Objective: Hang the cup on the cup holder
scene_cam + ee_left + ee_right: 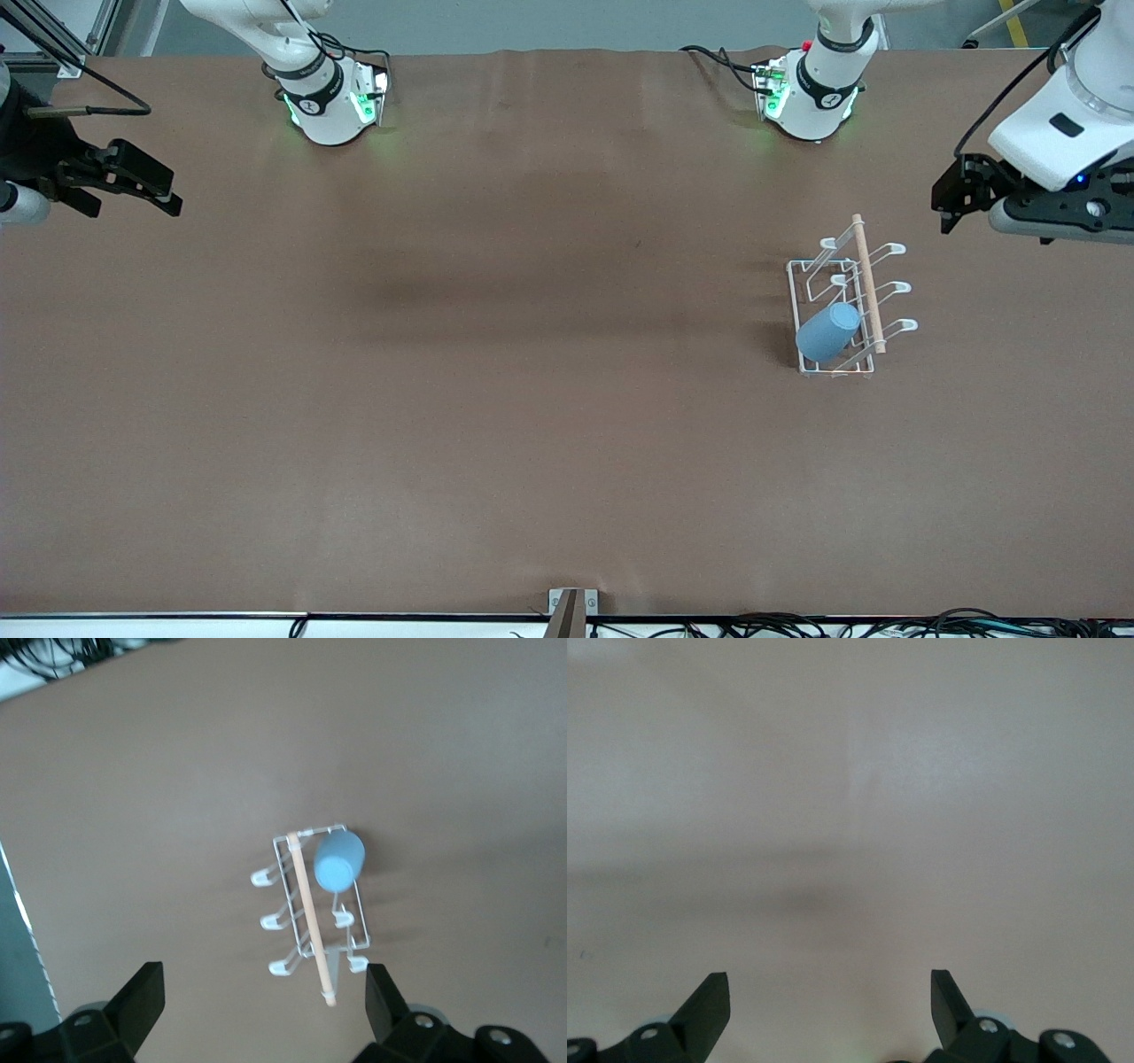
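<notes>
The light-blue cup [828, 332] sits tilted on a prong of the white wire cup holder [868, 288]. It is at the holder's end nearer the front camera, on the side of the wooden dowel toward the right arm. Both also show in the left wrist view, the cup [338, 859] and the holder [306, 912]. My left gripper [952, 199] is open and empty, up in the air toward the left arm's end of the table, apart from the holder; its jaws [263, 979] stand wide. My right gripper [146, 182] is open and empty over the right arm's end of the table [830, 988].
The brown table [496, 399] carries only the holder. The two arm bases [332, 102] [811, 93] stand along the edge farthest from the front camera. Cables lie past the table's near edge [886, 627].
</notes>
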